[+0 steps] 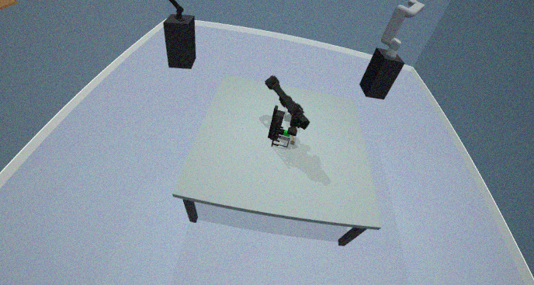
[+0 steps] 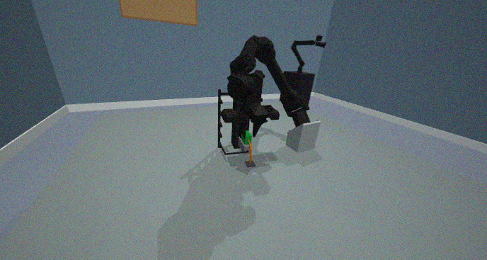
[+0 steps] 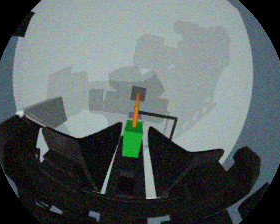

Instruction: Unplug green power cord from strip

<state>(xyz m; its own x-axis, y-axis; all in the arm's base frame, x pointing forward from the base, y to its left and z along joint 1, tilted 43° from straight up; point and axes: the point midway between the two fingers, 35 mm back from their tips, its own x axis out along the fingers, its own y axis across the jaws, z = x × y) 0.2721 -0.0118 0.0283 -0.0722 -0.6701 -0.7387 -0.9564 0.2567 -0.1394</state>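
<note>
The power strip (image 1: 274,125) (image 2: 235,135) (image 3: 125,184) is black and stands upright. The green plug (image 1: 286,133) (image 2: 248,138) (image 3: 132,144) sits at the strip's face near its lower end. An orange cord (image 2: 250,153) (image 3: 136,111) runs from the plug down to a small dark plate (image 2: 250,164) (image 3: 138,93) on the table. My gripper (image 3: 135,127) is partly open, with one finger on each side of the plug. In the wrist view a gap shows on both sides of the plug. The arm hides much of the strip in the exterior view.
A thin black frame (image 2: 219,120) (image 3: 176,129) with short pegs stands beside the strip. A light block lies under the plug. The arm's base stands at a tilted pale grey block (image 2: 310,137) (image 3: 53,114). Two other arms stand on black pedestals (image 1: 180,43) (image 1: 381,74) beyond the table (image 1: 233,178).
</note>
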